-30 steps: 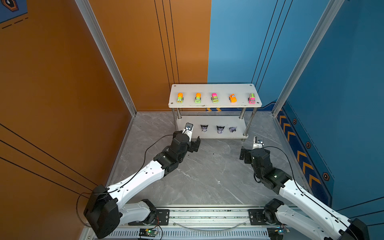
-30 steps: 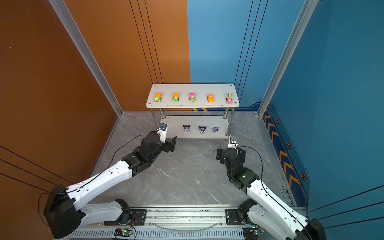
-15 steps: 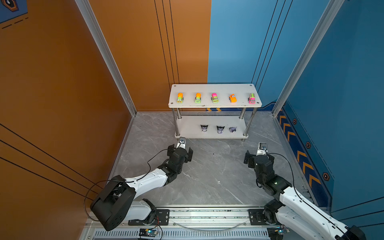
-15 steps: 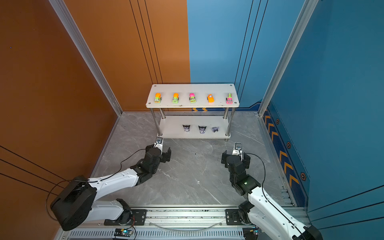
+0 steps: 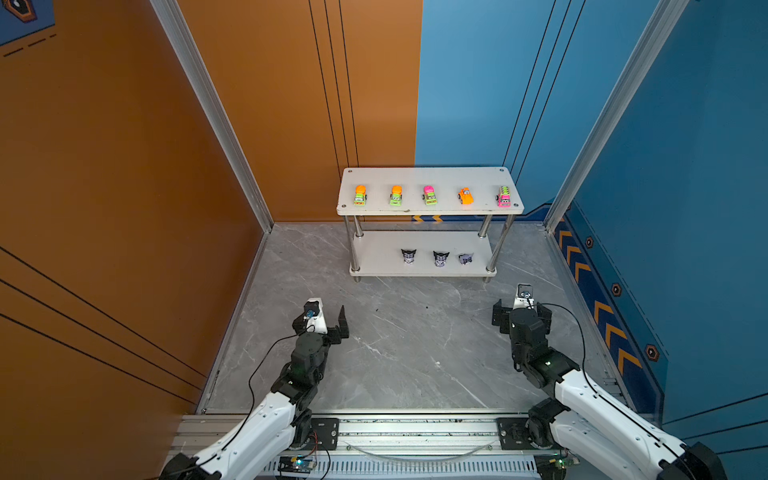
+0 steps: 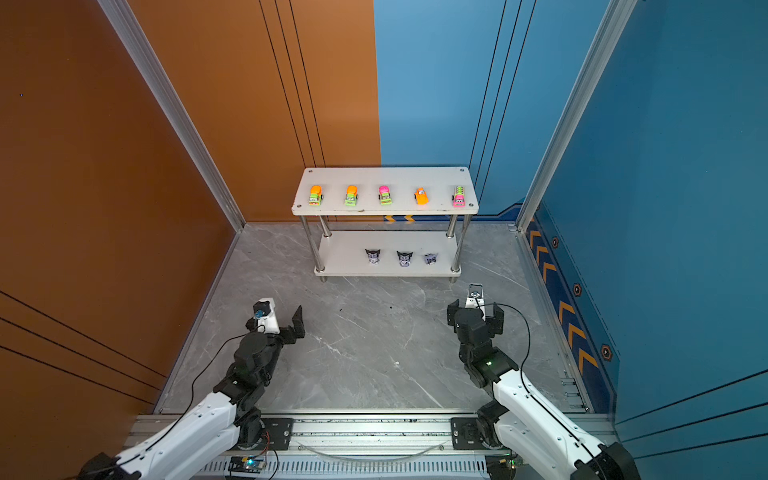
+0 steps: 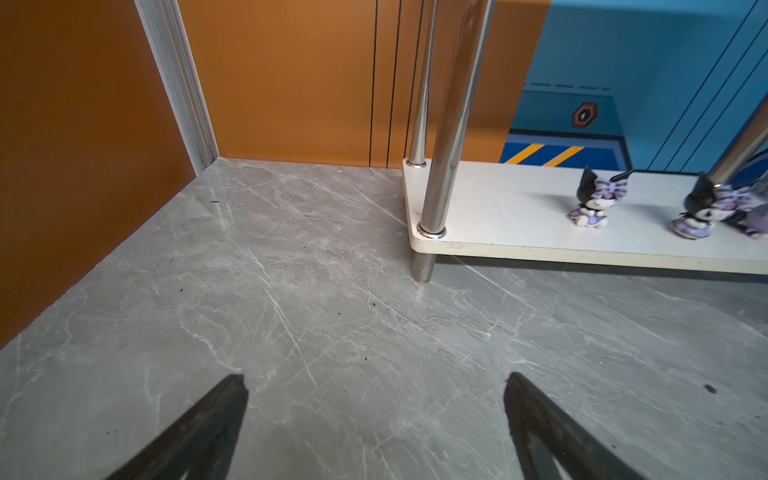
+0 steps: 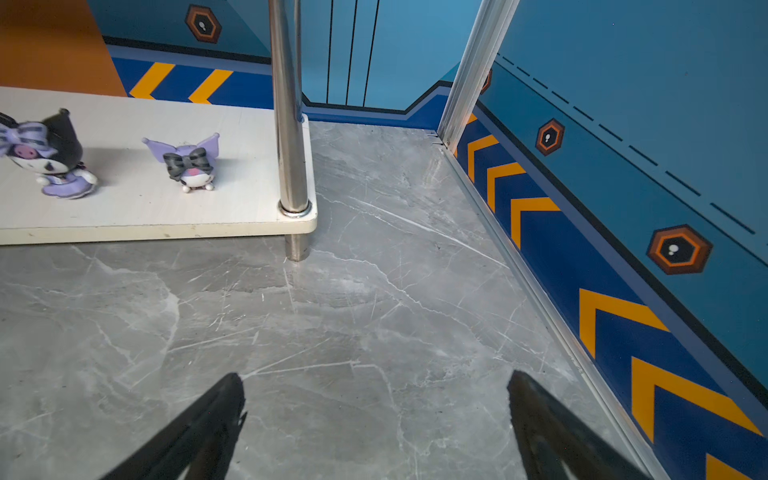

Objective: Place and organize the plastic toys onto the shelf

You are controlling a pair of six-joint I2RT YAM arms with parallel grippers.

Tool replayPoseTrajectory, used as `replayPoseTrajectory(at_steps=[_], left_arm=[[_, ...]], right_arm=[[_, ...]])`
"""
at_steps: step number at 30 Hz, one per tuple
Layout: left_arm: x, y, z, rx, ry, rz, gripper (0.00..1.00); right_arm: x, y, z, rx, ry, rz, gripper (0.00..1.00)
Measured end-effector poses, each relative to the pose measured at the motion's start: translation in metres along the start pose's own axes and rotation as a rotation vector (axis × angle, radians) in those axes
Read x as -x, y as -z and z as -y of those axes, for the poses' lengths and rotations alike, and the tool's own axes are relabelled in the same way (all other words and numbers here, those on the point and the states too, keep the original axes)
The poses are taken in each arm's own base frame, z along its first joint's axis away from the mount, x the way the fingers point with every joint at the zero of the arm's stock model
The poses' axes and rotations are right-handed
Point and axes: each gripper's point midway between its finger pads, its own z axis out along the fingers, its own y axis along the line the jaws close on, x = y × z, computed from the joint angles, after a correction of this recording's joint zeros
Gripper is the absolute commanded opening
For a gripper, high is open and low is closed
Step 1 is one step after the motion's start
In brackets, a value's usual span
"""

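Both arms had drawn back; the left gripper [image 7: 376, 380] and right gripper [image 8: 378, 379] hung spread wide, holding nothing, above the floor [image 5: 415, 353]. Beyond, the shelf [image 5: 428, 210] bore three figurines [image 5: 441, 258] below and five toy cars [image 5: 429, 195] on top. The task looked finished, unless some toy lay unseen

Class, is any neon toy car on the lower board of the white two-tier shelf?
No, the lower board holds only black-and-lilac figurines; the neon toy cars stand on the upper board.
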Motion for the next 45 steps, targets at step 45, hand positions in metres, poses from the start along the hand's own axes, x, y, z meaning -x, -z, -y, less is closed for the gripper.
replayPoseTrajectory(at_steps=[45], left_arm=[[-0.043,-0.122,-0.055,0.040,-0.126,-0.209,0.98]], right_arm=[[-0.020,-0.112,0.013,-0.006,-0.161,0.039,1.00]])
